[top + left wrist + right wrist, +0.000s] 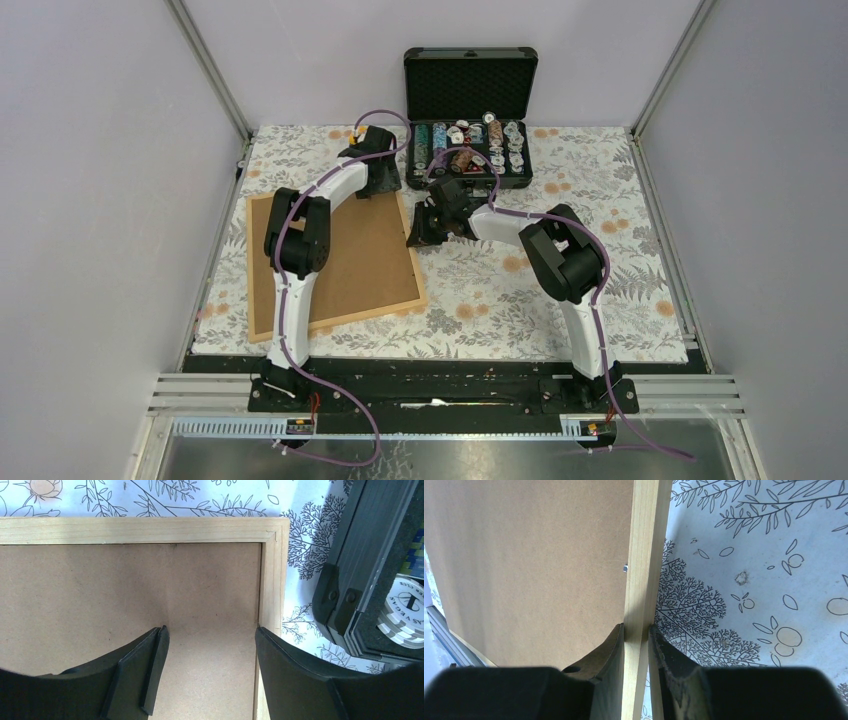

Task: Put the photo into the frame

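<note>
Our right gripper (636, 630) is clamped on the frame (644, 555), one finger pressed to each side of the thin wooden rail. The brown backing sheet (524, 555) lies just to its left. Our left gripper (211, 630) hangs over a corner of the frame with its jaws spread wide, gripping nothing. The backing is right beneath it and the black case (360, 555) is just off to its right.

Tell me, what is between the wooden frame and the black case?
Only a bare strip of the leafy tablecloth lies between the frame and the black case; the left wrist view shows it.
</note>
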